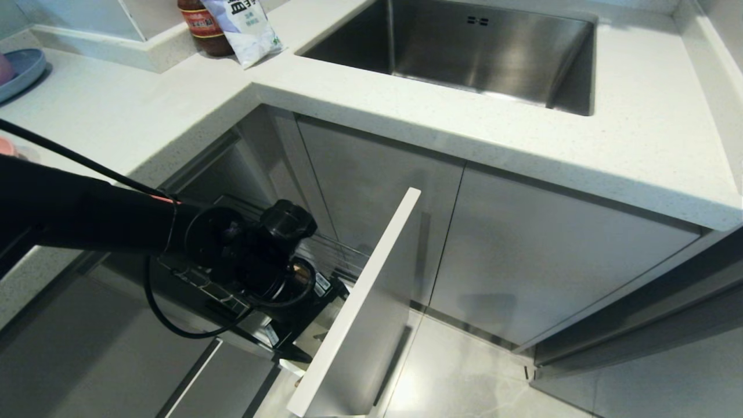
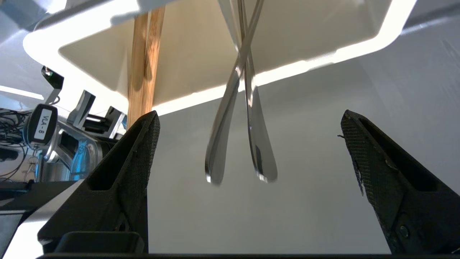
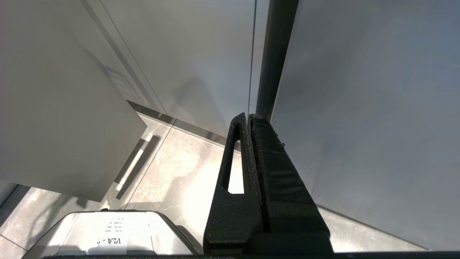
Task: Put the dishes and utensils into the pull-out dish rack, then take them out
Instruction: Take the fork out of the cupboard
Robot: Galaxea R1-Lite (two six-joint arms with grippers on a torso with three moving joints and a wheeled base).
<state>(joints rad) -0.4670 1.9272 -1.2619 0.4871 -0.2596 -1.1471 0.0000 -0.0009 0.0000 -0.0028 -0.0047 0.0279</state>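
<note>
Left pincer (image 2: 248, 144) spread wide, empty — centre on both crossed cutlery handles (image 2: 251, 144), clamp, lift straight from the cutlery box (image 2: 323, 46), clear of chopsticks (image 2: 143, 64).

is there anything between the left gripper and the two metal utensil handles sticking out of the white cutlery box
Nothing visible. In the left wrist view the left gripper is open, and the crossed metal handles hang from the white cutlery box in the gap ahead. The chopsticks stand beside one fingertip, off that line.
</note>
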